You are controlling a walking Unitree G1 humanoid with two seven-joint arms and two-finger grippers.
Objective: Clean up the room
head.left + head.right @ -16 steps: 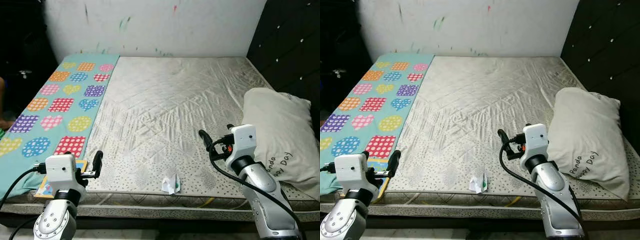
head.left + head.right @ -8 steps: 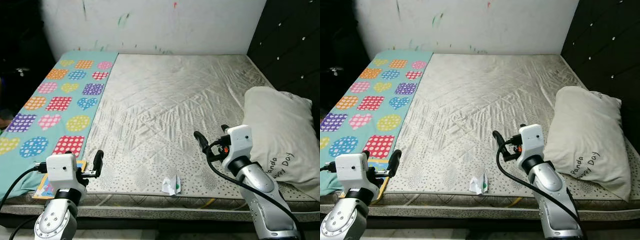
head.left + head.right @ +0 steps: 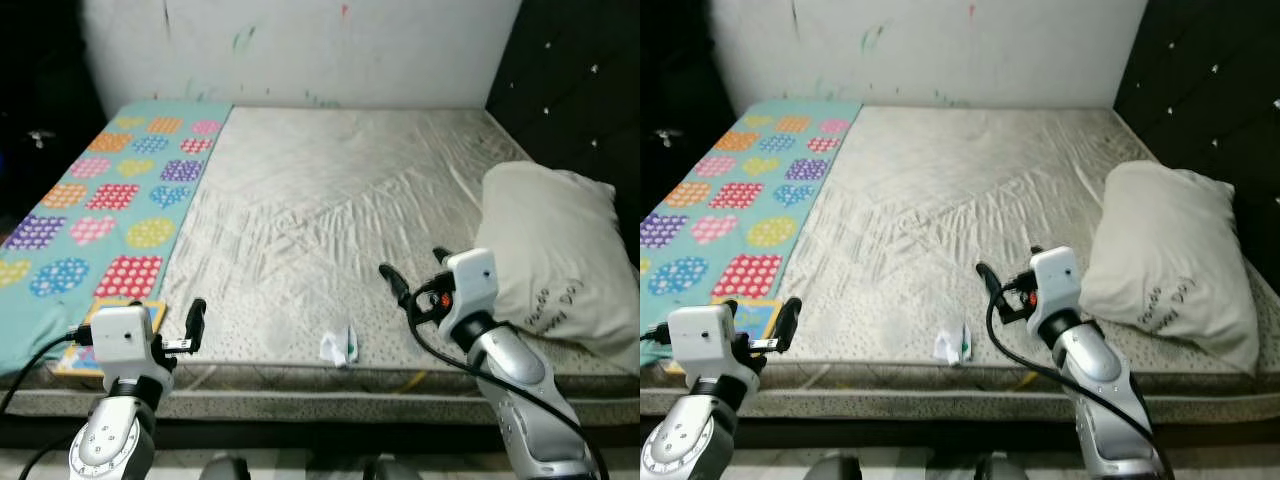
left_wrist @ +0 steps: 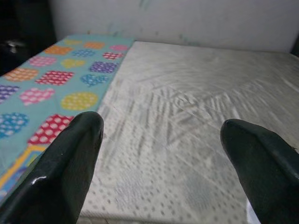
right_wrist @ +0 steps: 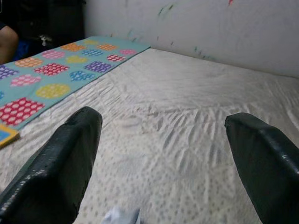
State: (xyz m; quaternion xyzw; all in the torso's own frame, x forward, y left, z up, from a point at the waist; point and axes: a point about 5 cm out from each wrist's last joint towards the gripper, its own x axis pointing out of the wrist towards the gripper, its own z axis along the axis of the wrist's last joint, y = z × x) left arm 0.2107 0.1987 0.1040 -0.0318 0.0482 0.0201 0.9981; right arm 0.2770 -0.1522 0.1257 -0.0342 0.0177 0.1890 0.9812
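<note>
Across the whole frame, a wide beige quilted mattress [image 3: 330, 220], bare of sheet, pushed against the white paint-flecked wall [image 3: 300, 50]. Along the mattress's left edge, a turquoise blanket with coloured hearts and dotted squares [image 3: 95, 215], laid flat as a strip, reaching the near left corner. At the right edge, against the black tufted headboard [image 3: 570, 90], a cream pillow with printed lettering [image 3: 555, 260], lying askew and overhanging the near right corner slightly; probably out of place. On the blanket at the near left corner, a flat yellow-bordered picture book [image 3: 100, 335], partly hidden behind the left arm. At the middle of the near edge, a small crumpled white wrapper with a green mark [image 3: 340, 346], judged the likeliest item to clear first.

Right gripper [image 3: 415, 285] held above the mattress near the near edge, just right of the wrapper, apart from it; fingers [image 5: 60, 172] spread wide, holding nothing, wrapper's tip between them in the wrist view. Left gripper [image 3: 195, 325] raised in front of the near left corner, fingers [image 4: 65, 163] likewise spread wide, empty, touching nothing.
</note>
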